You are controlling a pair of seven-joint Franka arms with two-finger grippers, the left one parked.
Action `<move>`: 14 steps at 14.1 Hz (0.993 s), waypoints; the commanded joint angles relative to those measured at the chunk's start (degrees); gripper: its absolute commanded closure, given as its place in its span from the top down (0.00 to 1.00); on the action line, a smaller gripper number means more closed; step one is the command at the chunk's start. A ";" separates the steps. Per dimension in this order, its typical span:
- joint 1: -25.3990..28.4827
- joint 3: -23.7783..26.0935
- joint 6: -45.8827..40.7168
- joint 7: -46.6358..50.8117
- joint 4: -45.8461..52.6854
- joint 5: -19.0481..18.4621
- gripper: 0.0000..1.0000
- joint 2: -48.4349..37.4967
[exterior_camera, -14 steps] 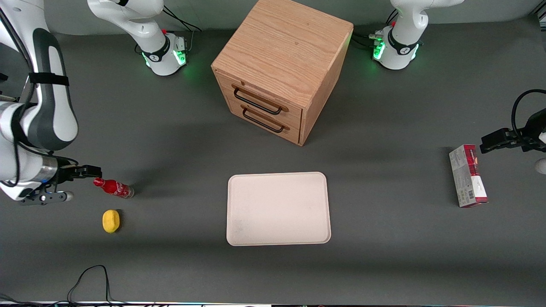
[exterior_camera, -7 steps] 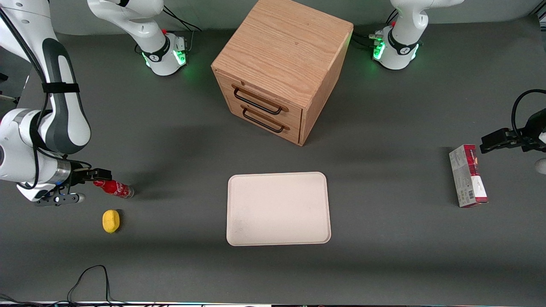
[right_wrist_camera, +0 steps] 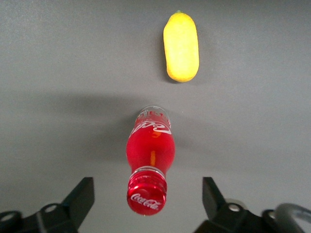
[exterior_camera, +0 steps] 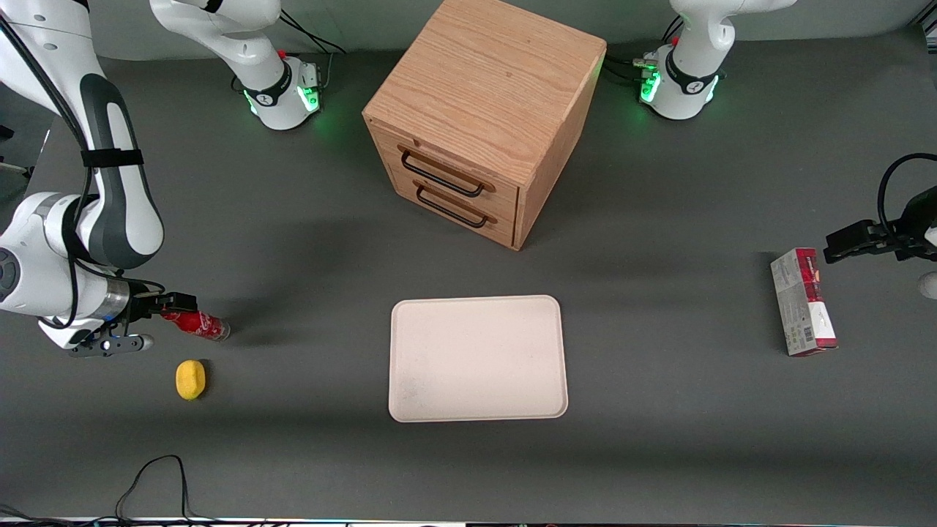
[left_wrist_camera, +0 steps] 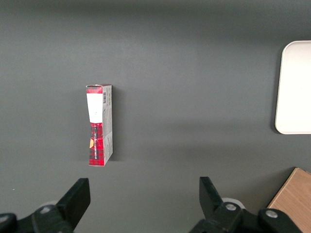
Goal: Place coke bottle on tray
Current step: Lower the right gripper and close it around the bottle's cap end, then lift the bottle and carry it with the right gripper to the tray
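My gripper (exterior_camera: 178, 301) is spread wide above the bottle (exterior_camera: 196, 324), which lies on the table well apart from the tray (exterior_camera: 478, 358). Its cap sits between my 2 fingers (right_wrist_camera: 80, 199), long axis horizontal.

One coke bottle (exterior_camera: 196, 324) – one tray (exterior_camera: 478, 358) – one gripper (exterior_camera: 178, 304).

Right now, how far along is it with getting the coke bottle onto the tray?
Early stage. Nothing is delivered yet: the tray holds nothing, and the coke bottle lies on the table beside the yellow lemon-shaped thing. In hand is the approach: the gripper hangs over the bottle's cap with its jaws open on either side, not touching it. Left to do: close, lift, carry to the tray, release.
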 commanded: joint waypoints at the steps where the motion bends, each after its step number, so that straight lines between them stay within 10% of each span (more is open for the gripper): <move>1: 0.16 -0.23 0.81 -1.52 -0.03 1.31 0.21 -0.17; 2: 0.25 -0.23 0.72 -1.52 -0.03 1.22 0.00 -0.26; 14: -0.01 -0.23 -1.38 -0.73 3.47 1.31 0.00 -0.52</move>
